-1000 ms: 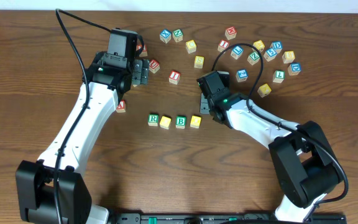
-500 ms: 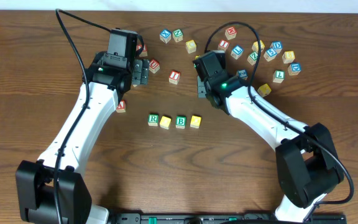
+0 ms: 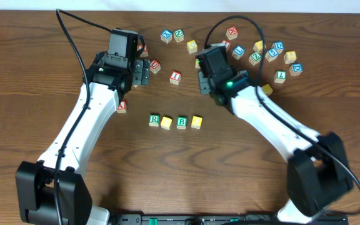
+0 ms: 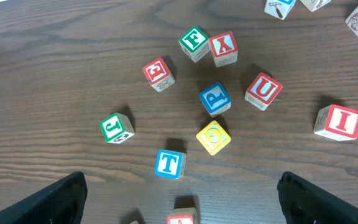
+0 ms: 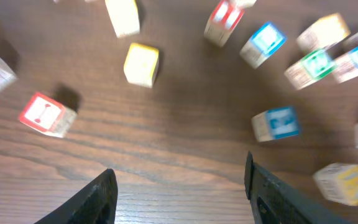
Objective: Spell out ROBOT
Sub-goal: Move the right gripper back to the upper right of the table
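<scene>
A row of four blocks lies mid-table: green R [image 3: 154,119], a yellow block [image 3: 166,122], green B [image 3: 181,122] and a yellow block [image 3: 196,122]. My left gripper [image 3: 144,72] is open and empty over a cluster of letter blocks; the left wrist view shows a blue T block [image 4: 169,164], a yellow block [image 4: 213,137] and a blue P block [image 4: 215,99] ahead of the jaws [image 4: 179,198]. My right gripper [image 3: 200,82] is open and empty above bare wood; a yellow block [image 5: 141,64] and a blue block [image 5: 275,122] lie ahead of it [image 5: 179,196].
Many loose letter blocks are scattered along the back right of the table, such as a green block [image 3: 280,75] and a blue one [image 3: 297,67]. A red I block [image 3: 175,76] sits between the two grippers. A red A block [image 3: 122,106] lies beside the left arm.
My right gripper has moved away from the row, toward the back of the table and the scattered blocks. The left arm has not moved.
</scene>
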Robot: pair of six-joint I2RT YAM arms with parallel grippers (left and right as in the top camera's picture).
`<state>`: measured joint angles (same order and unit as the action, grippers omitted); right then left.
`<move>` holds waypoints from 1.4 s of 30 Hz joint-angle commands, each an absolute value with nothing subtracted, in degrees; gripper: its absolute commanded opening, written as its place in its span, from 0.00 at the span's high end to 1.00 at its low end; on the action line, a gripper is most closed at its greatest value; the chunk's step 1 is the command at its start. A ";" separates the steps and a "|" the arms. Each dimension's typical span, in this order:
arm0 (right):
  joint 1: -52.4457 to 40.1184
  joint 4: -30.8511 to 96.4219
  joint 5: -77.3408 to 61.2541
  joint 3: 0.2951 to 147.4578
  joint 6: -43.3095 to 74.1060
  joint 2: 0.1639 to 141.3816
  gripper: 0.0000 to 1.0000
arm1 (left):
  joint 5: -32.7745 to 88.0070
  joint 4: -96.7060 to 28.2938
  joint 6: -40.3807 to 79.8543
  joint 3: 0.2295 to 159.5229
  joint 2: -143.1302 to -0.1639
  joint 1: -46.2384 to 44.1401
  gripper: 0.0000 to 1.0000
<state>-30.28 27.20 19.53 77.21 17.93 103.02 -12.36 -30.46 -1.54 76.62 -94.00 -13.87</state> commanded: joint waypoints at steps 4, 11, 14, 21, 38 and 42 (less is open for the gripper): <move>-23.75 29.89 20.82 79.50 15.55 94.41 0.38 | -13.08 -30.63 -1.91 77.67 -92.58 -13.52 0.04; -14.41 33.71 20.62 79.50 12.93 93.65 0.40 | -13.08 -30.61 -1.91 77.67 -92.58 -13.52 0.04; -11.22 34.35 20.62 79.50 11.86 93.65 0.39 | -13.08 -30.63 -1.91 77.67 -92.58 -13.52 0.04; -8.23 34.98 19.97 79.50 9.08 93.65 0.38 | -13.10 -30.59 -1.91 77.67 -92.58 -13.52 0.02; -8.29 35.05 16.97 79.50 8.03 93.65 0.38 | -12.86 -30.63 -1.91 77.67 -92.58 -13.52 0.01; -8.29 35.03 16.97 79.50 8.03 93.65 0.37 | -12.86 -31.07 -1.91 77.56 -92.58 -13.52 0.01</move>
<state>-8.49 34.94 17.32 79.05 8.71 93.73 -12.36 -30.57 -1.54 76.62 -93.97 -13.87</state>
